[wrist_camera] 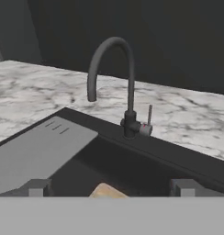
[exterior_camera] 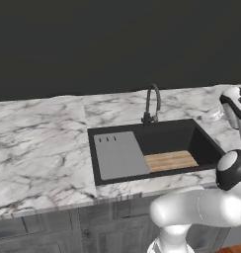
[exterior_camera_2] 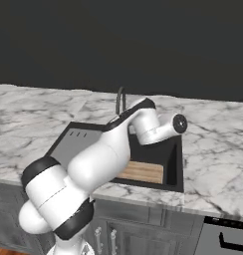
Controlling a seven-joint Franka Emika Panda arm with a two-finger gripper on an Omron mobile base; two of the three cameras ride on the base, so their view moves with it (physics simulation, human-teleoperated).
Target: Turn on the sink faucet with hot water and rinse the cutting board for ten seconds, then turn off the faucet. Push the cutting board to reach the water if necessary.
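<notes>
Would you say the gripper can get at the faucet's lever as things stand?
Probably yes: the open gripper faces the faucet across the sink, and nothing stands before the lever.

My fingertips (wrist_camera: 36, 187) look like matt grey plastic, flat and dull. Ahead of me the faucet (wrist_camera: 114, 82) is dark metal with a smooth satin finish, and its small lever (wrist_camera: 149, 115) is a thinner grey metal rod. The sink (exterior_camera: 169, 132) is matt black, smooth, without shine. The grey panel (exterior_camera: 119, 154) in its left part looks like plain matt plastic, though I can't be sure from here. The cutting board (exterior_camera: 171, 160) is light tan wood with lengthwise plank stripes. The countertop (exterior_camera: 38, 143) is white-grey veined marble, polished smooth.
</notes>
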